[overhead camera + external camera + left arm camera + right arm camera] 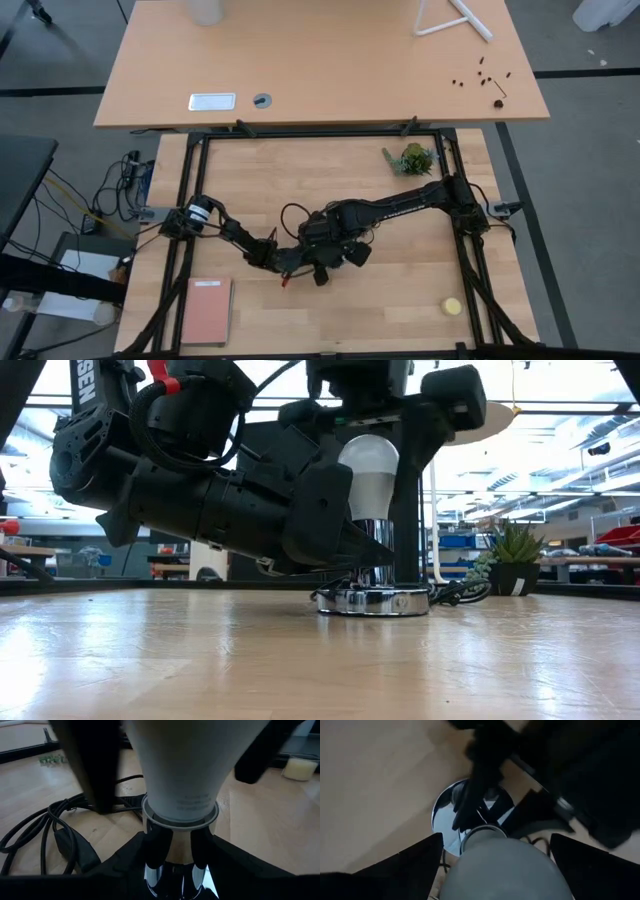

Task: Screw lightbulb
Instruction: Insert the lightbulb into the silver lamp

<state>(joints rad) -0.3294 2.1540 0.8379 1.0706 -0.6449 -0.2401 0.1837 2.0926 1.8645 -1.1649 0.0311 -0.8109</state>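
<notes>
The right gripper (368, 420) hangs straight above the lightbulb (368, 478), its two dark fingers (405, 862) spread wide on either side of the white globe and clear of it in the right wrist view. Just below, the left gripper (365, 550) comes in level from the side, its fingers (156, 851) pinching the shiny metal neck under the bulb's pale collar. The lightbulb stands upright on that neck, which rises from the round silvery disc (374, 601) flat on the wood right beneath both grippers. A thin black cord (37, 827) loops away from the disc across the pale wooden tabletop (400, 300), whose planks are framed by black rails. Well out from the grippers toward the right arm's base, a small potted plant (412, 158) sits near a corner, and a small flat yellow round thing (453, 306) lies near the opposite corner on that same side. Well off on the left arm's side lies a flat pinkish book (206, 311). Beyond the frame stands a second light-wood table (320, 70), and the low view shows a bright room with shelving behind.
</notes>
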